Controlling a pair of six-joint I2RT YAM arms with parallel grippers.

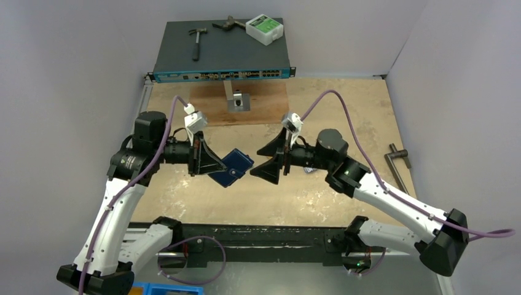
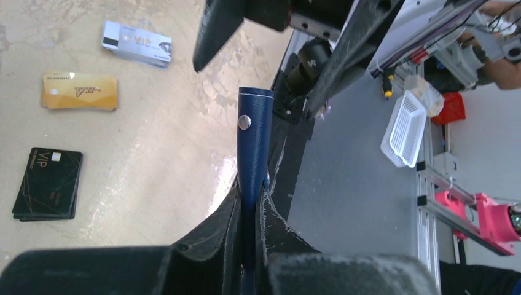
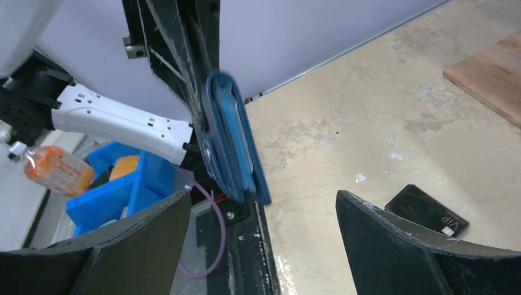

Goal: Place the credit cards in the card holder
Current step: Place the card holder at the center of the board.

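The left pincer [image 1: 220, 167] is closed tight on the small dark navy-blue folding card holder [image 1: 233, 167] and holds it by one end in the air above the beige mottled counter [image 1: 344, 123], about in the middle between the two arms. From the left wrist view the holder [image 2: 255, 141] stands edge-on out of the two black fingers, with a small round metal snap stud [image 2: 244, 121] on its side. The right pincer [image 1: 261, 161] is wide open, its two black fingers spread far apart; it faces the free end of the holder from just beside and does not touch it. In the right wrist view the holder [image 3: 230, 141] shows a lighter blue inside between its dark leaves. The credit cards lie flat on the counter, apart from each other: a silver-grey card with a dark stripe [image 2: 136, 43], a small stack of orange-gold cards [image 2: 80, 91] and a small stack of black cards [image 2: 48, 183]
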